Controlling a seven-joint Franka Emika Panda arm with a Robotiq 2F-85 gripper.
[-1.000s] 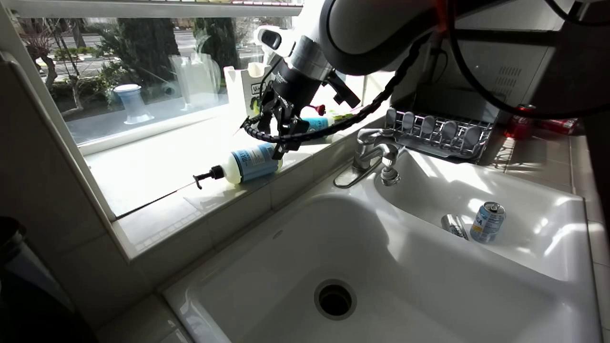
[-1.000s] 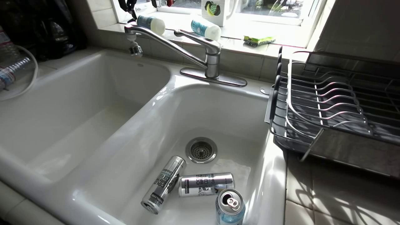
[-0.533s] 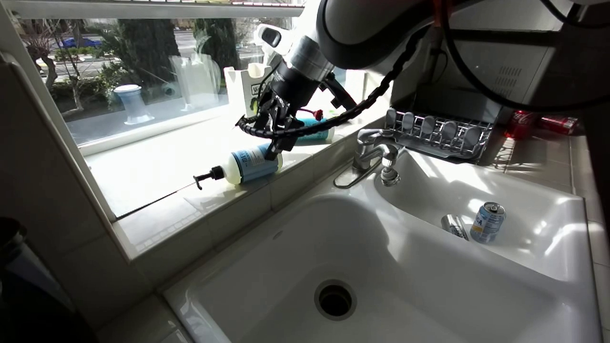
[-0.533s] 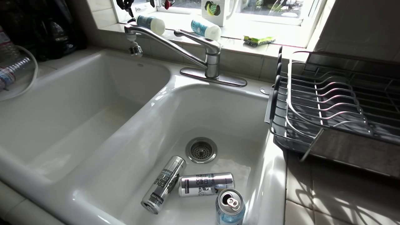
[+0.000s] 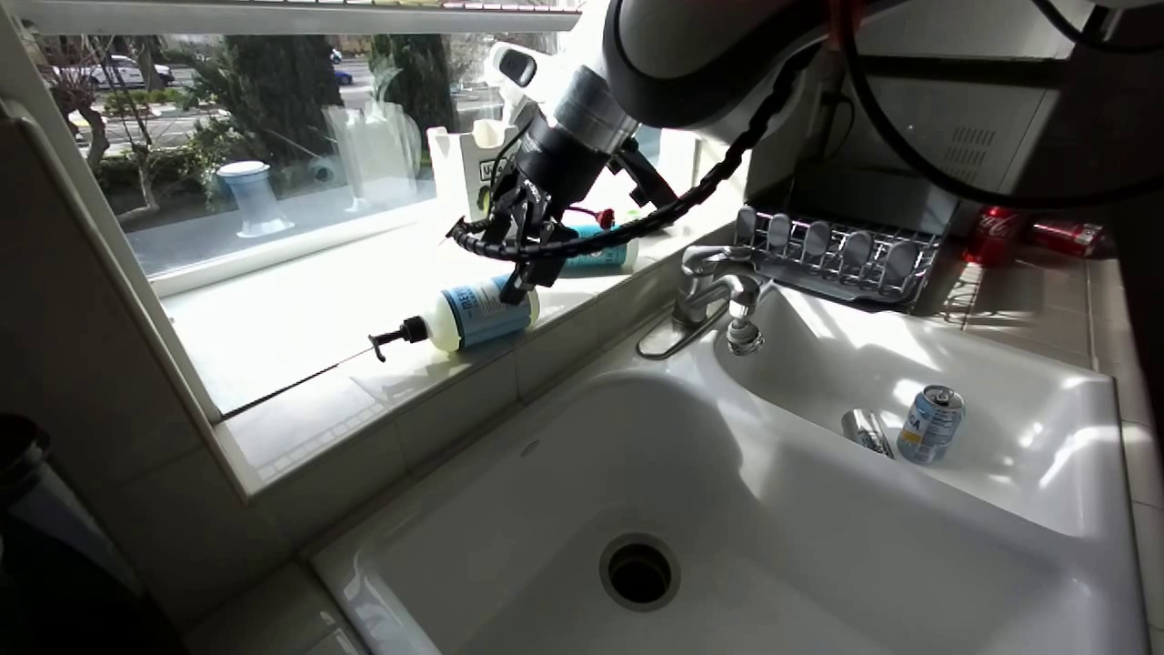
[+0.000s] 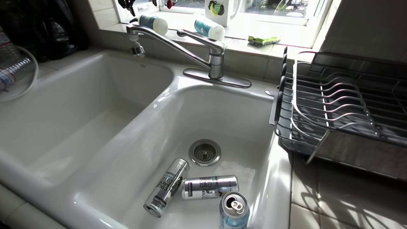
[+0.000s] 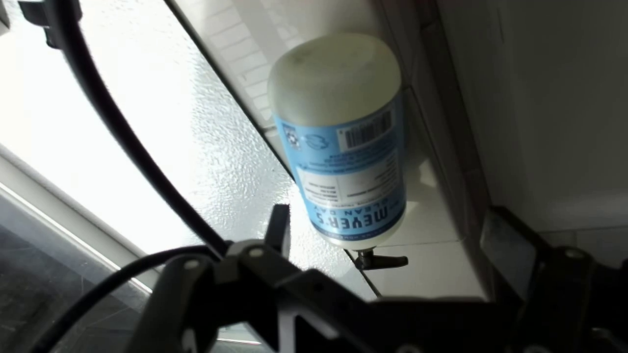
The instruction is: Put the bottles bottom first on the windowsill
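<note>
While the pump bottle (image 7: 346, 152) lies sideways, end effector (image 7: 393, 230) nearby, fingers (image 7: 510, 250) wide apart, contact unclear

Strong daylight pours through the window (image 5: 300, 127), while parts of the room around it fall nearly black. Outside I make out dark trees (image 5: 282, 95) and a white car (image 5: 127, 71). As I face the window, a pale tiled wall (image 6: 103, 14) stands to its left and a dim grey wall (image 6: 365, 28) to its right. Below sits a white double sink (image 6: 127, 136) — the larger basin (image 5: 509, 491) mostly shaded, the smaller basin (image 5: 1009, 400) splashed with sun. Bright streaks and curved shadows cross the tiled counter (image 6: 343, 200) beside it — a busy, broken pattern. At the back, a pale panel (image 5: 1000, 105) with rows of slots stands half in shadow.
</note>
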